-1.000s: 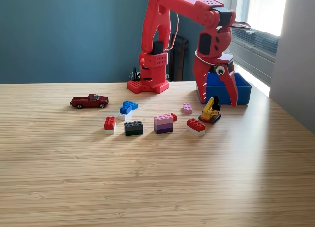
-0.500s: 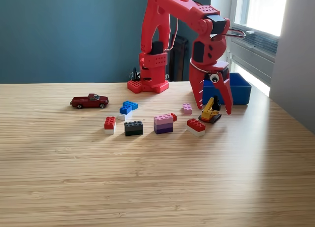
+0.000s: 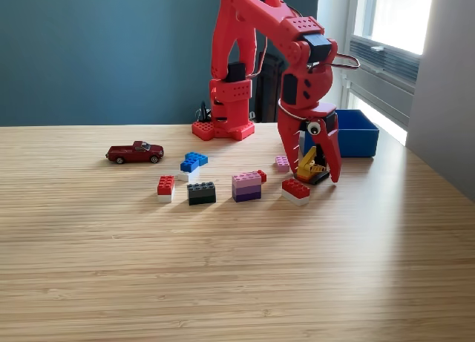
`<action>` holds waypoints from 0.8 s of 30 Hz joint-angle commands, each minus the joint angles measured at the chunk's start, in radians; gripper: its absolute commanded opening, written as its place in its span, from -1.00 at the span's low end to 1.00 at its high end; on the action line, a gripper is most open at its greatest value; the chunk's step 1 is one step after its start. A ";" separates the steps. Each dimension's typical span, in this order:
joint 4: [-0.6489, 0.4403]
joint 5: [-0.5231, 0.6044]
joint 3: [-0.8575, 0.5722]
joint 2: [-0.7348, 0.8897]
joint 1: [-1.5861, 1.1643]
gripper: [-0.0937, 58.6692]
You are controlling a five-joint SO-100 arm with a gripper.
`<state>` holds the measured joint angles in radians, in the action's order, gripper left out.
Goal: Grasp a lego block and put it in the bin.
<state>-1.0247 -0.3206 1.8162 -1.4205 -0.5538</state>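
Note:
In the exterior view my red gripper [image 3: 313, 177] hangs open, jaws pointing down, straddling the small yellow-and-black toy digger [image 3: 310, 166] and just behind the red-and-white lego block [image 3: 295, 191]. Nothing is held. The blue bin [image 3: 356, 134] stands behind the gripper at the view's right, partly hidden by it. More lego blocks lie on the table: a pink-and-purple one [image 3: 246, 186], a black one [image 3: 201, 193], a red-and-white one [image 3: 165, 185], a blue one [image 3: 193, 162] and a small pink one [image 3: 282, 162].
A dark red toy car [image 3: 134, 153] sits at the view's left. The arm's red base [image 3: 223, 127] stands at the back of the wooden table [image 3: 237, 268]. A window and wall bound the right side.
The gripper has swung from in front of the bin toward the view's left and lower, now open over the toy digger.

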 commanded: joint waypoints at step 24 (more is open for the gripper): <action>-0.339 0.199 -0.566 -0.034 -0.052 -0.99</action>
<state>-1.2732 -0.1473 1.4235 -1.4159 -0.5676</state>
